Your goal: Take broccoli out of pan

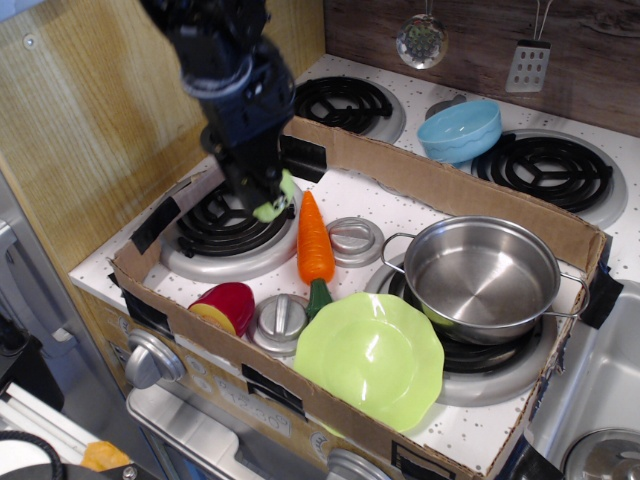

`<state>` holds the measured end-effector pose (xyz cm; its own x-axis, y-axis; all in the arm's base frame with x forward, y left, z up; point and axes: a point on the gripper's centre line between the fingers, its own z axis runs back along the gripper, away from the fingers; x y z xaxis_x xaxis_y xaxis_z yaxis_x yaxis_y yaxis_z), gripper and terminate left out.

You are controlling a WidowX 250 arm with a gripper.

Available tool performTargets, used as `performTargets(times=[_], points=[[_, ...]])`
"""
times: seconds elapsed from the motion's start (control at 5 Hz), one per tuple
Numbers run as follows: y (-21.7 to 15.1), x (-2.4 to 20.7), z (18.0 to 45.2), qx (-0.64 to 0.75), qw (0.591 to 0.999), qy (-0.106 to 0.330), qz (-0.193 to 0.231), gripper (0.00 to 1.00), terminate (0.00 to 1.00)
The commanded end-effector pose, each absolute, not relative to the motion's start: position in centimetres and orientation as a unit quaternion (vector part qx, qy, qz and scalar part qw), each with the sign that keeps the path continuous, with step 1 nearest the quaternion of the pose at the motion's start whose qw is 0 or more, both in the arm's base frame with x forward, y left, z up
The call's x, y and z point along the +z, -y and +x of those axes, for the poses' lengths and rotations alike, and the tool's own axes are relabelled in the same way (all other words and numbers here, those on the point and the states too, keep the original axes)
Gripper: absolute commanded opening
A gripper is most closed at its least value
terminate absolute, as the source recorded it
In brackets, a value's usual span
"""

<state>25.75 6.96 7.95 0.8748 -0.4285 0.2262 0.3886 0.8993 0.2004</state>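
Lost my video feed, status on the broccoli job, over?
Gripper shut on broccoli, over the front-left burner. Pan empty. Carrot just beside; nothing blocking.

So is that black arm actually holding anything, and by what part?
Yes: the pincer is shut on the broccoli, above the front-left burner. Only a bit of pale green shows, so which part it grips cannot be told.

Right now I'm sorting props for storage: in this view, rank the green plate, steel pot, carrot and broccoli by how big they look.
1. Steel pot and green plate: look alike, and the plate is nearer the camera.
2. Carrot.
3. Broccoli, partly hidden in the hand.
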Motion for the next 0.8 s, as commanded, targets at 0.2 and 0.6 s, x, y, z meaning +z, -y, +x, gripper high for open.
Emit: performTargets(times=[0.2,0.6], points=[[-8.0,5.9,22.6,-0.179,0.969,0.139,0.102,0.00,0.00],[-8.0,8.4,24.3,-0.212,0.962,0.131,0.112,1.00,0.00]])
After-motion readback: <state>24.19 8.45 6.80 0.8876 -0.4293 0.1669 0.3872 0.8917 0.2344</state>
